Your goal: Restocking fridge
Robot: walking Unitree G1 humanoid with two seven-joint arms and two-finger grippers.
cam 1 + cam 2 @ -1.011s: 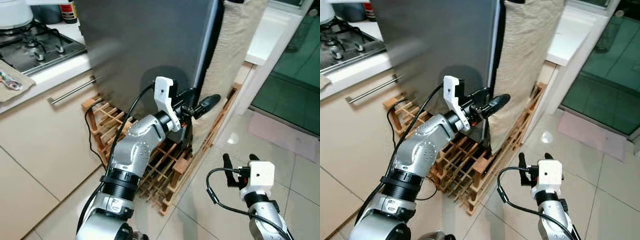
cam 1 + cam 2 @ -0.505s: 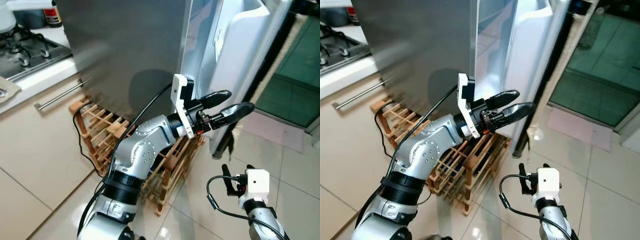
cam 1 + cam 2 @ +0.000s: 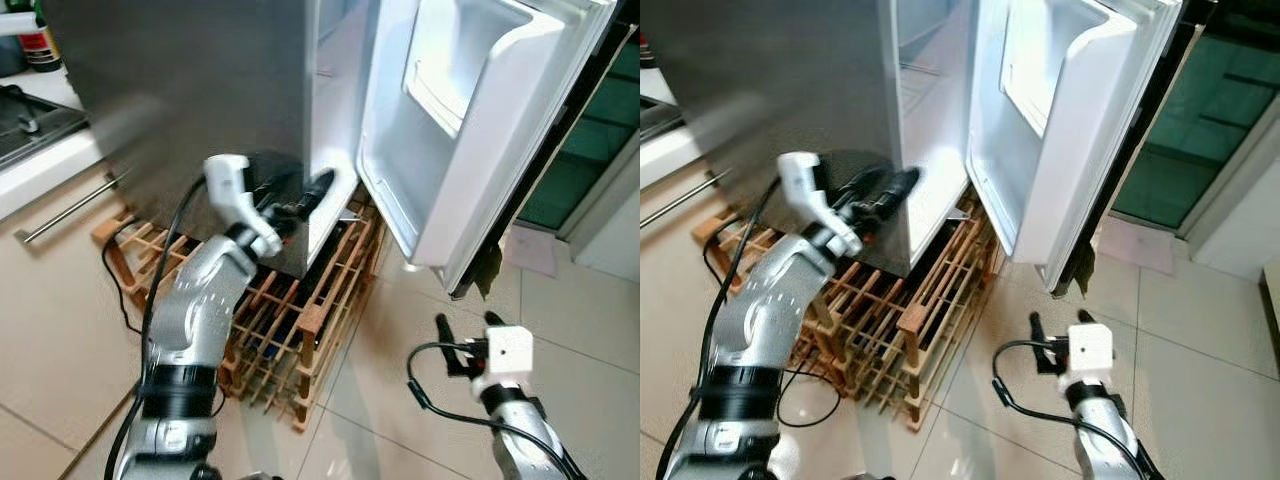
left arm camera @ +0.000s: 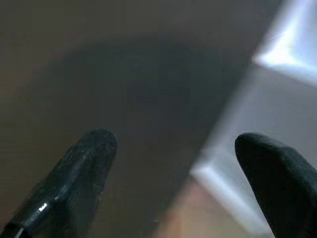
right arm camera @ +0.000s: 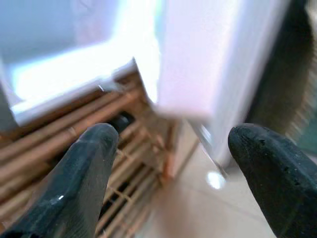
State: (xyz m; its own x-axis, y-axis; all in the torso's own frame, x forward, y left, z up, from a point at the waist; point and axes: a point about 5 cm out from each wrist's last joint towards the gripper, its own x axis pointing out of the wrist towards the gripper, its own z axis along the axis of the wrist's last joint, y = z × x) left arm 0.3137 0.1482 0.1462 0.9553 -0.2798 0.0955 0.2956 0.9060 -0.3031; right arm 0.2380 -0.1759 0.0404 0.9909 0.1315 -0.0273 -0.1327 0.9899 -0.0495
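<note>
Low over the floor tiles (image 3: 590,340) the right gripper (image 3: 462,330) hangs with fingers spread and empty, beyond it the left gripper (image 3: 318,187), also parted and empty, reaches at the fridge's (image 3: 200,110) lower front corner above the wooden rack (image 3: 310,300), its door (image 3: 480,130) swung wide.

The fridge (image 3: 190,90) has a brushed matt metal side and a glossy white plastic door (image 3: 470,110) lining, above a bare wooden rack (image 3: 300,320) on shiny floor tiles (image 3: 590,300).
</note>
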